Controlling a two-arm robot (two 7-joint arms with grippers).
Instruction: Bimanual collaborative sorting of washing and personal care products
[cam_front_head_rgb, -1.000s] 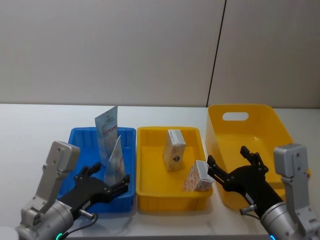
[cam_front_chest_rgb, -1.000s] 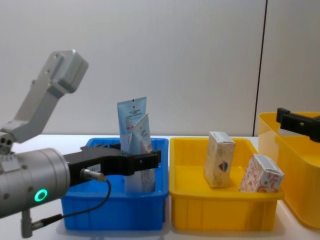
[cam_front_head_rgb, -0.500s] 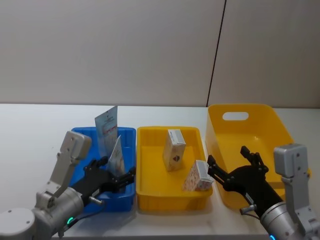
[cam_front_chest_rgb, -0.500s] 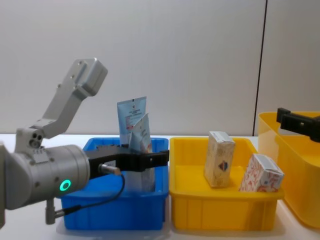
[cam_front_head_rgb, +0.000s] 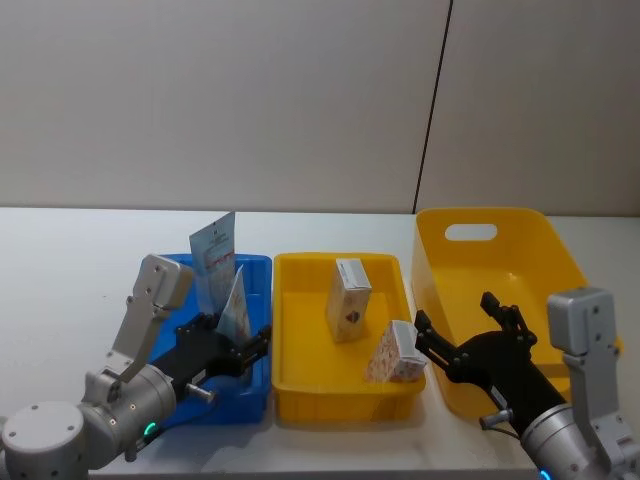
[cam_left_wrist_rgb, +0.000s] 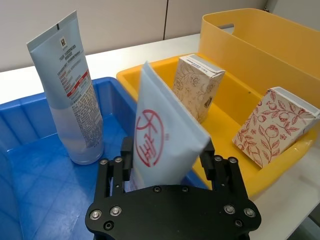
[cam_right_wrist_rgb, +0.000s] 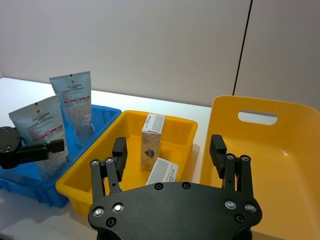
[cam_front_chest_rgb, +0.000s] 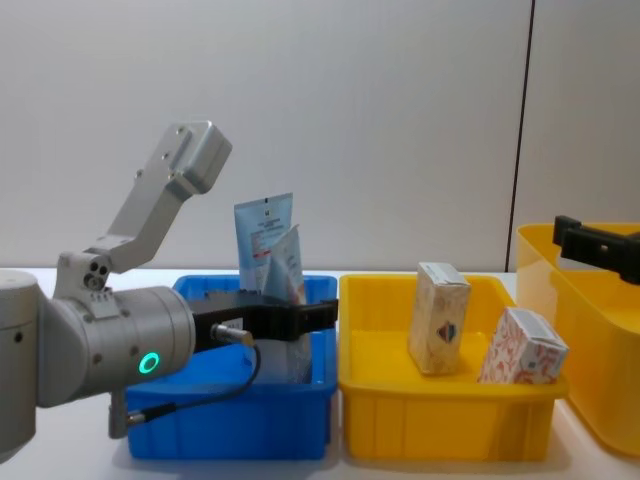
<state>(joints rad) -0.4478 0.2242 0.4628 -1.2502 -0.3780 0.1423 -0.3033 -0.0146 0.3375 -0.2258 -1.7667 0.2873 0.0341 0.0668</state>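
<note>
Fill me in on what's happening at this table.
The left tool is down in the blue tray, open around the leaning tube. A second tube stands upright farther back in the same tray. The right tool hovers open, holding nothing, by the near left side of the large yellow bin. The cream carton and the patterned carton sit in the yellow tray in the middle.
</note>
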